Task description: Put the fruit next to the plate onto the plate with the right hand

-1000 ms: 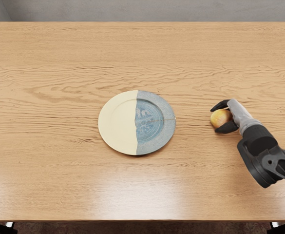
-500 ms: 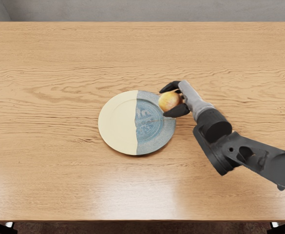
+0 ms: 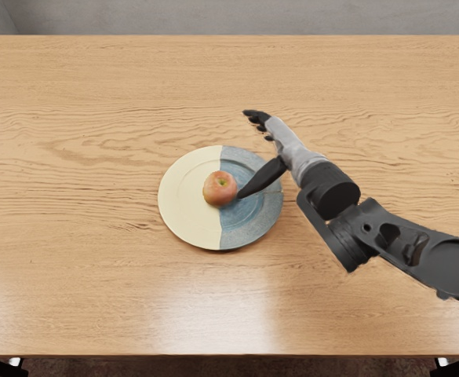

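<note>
A red and yellow apple [image 3: 220, 188] lies on the plate [image 3: 186, 206], close to its middle where the cream half meets the blue half. My right hand [image 3: 259, 153] hovers at the plate's right rim, fingers spread, holding nothing. Its thumb [image 3: 261, 177] points toward the apple with a small gap between them, while the other fingers [image 3: 256, 118] stretch up and away over the bare wood. The right arm comes in from the lower right. No left arm is in sight.
The wooden table [image 3: 80, 102] fills the view, with its front edge along the bottom and its back edge at the top. The bulky right forearm [image 3: 386, 239] lies over the table's right side.
The right hand carried the apple leftward from the right side of the table to the plate, then let go. The apple now rests on the plate and the fingers have spread.
</note>
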Tool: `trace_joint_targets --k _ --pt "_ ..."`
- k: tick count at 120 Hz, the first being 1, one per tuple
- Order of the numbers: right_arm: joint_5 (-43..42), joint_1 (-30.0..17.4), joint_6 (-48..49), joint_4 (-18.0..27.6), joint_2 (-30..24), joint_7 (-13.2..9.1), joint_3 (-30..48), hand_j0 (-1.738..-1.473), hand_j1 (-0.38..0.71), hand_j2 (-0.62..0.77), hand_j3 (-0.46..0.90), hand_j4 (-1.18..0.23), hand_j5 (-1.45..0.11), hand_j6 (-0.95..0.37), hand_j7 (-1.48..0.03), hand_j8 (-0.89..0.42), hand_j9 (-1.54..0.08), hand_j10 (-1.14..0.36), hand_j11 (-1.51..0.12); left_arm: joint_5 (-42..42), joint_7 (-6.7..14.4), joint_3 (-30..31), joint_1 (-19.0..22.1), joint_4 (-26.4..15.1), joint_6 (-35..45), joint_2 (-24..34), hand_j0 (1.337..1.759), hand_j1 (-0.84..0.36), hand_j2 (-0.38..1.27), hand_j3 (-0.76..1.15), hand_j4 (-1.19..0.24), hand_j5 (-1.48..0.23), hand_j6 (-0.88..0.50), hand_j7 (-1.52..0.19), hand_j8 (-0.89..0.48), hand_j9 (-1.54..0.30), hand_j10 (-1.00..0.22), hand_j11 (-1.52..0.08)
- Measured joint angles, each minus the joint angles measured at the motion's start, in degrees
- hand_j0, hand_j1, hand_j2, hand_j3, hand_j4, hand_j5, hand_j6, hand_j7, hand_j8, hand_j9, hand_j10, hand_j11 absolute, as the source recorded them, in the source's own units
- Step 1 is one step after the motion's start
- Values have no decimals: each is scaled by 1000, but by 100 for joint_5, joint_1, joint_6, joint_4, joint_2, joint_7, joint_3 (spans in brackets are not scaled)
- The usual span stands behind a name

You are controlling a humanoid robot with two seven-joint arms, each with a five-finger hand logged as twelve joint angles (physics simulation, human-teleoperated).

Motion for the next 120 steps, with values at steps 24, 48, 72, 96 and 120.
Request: trace_joint_targets --k 24,48,72,96,120 --pt "1692 -1213 3238 -100 -99 0 2961 -1658 -288 1 0 -62 -86 -48 -83 -43 -85 -53 -85 0 0 6 0 0 -14 0 1658 349 0 0 0 0 0 0 0 0 0 0" --pt "3172 -2722 5805 -267 -174 0 5482 -1658 -310 -2 0 -37 -50 -32 -49 -30 -50 -34 -50 0 0 12 16 0 -22 0 1658 349 0 0 0 0 0 0 0 0 0 0" --pt "4315 -3492 6284 -642 -195 0 6743 -1658 -319 -3 0 -26 -36 -24 -35 -24 -36 -25 -36 0 0 15 43 0 -19 0 1658 349 0 0 0 0 0 0 0 0 0 0" --pt "4993 -4130 6354 -926 -184 0 7486 -1658 -324 -3 0 -21 -29 -20 -28 -20 -28 -21 -29 0 0 24 70 5 -3 0 1658 349 0 0 0 0 0 0 0 0 0 0" --pt "5109 -4254 6365 -1010 -180 0 7640 -1658 -326 -3 0 -19 -26 -18 -26 -18 -26 -19 -26 0 0 18 70 8 13 0 1658 349 0 0 0 0 0 0 0 0 0 0"
